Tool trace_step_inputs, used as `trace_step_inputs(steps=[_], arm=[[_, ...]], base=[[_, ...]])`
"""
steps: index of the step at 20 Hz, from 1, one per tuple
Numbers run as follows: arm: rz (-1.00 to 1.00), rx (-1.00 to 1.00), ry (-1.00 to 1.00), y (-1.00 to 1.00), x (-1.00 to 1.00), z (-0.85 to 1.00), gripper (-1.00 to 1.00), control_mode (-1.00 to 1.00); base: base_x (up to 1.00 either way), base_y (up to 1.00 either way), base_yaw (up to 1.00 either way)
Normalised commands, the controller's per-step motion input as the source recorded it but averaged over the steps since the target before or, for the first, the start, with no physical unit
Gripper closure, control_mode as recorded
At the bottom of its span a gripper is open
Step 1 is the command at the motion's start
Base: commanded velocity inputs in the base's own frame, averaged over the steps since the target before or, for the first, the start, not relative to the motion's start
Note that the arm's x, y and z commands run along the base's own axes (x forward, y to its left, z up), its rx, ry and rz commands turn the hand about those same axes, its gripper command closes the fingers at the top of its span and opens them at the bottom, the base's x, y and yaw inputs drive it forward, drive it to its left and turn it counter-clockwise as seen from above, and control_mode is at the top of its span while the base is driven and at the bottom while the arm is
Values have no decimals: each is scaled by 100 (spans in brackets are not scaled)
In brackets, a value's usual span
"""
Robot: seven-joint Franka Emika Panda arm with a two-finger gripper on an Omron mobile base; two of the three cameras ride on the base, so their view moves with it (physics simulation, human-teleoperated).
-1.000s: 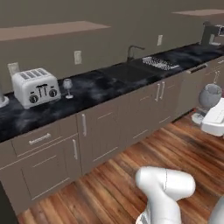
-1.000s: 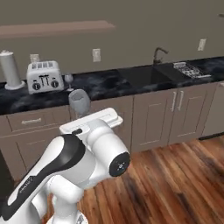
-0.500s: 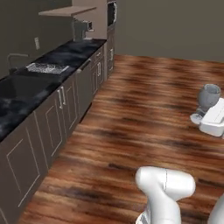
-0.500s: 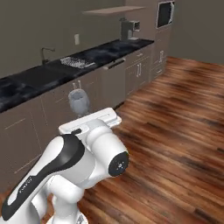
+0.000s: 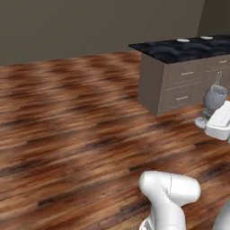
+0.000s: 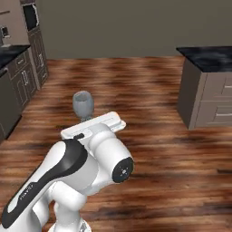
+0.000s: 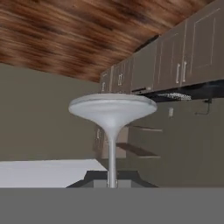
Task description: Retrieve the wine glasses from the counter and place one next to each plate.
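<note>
My gripper (image 5: 208, 117) is shut on the thin stem of a clear greyish wine glass (image 5: 215, 96), held upright in front of the arm. The same wine glass (image 6: 83, 103) rises above the white hand (image 6: 93, 126) in the right base view. Seen from the hand, its foot (image 7: 112, 109) and stem fill the middle, between the fingertips (image 7: 93, 179). Two small white plates (image 5: 183, 40) (image 5: 206, 37) lie on the black marble island (image 5: 170, 53) at the far right. The counter (image 6: 8, 54) with brown cabinets shows at the left edge.
Wooden floor (image 5: 76, 117) spreads wide between me and the island's drawer side (image 6: 213, 97). A plain grey wall (image 6: 113, 27) closes the back. A tall cabinet with a built-in oven (image 6: 31, 18) stands at the counter's end.
The whole scene has swung round with the base: the counter with toaster and sink slid out, open floor and the island came in. The glass stays in my gripper.
</note>
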Motion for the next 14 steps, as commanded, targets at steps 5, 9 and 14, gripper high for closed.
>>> trace_step_inputs(steps=[5, 9, 14], arm=[[0, 0, 0, 0, 0, 0, 100, 100], [0, 0, 0, 0, 0, 0, 100, 100], [0, 0, 0, 0, 0, 0, 100, 100]], base=[[0, 2, -99], [73, 60, -64], [38, 100, -22]])
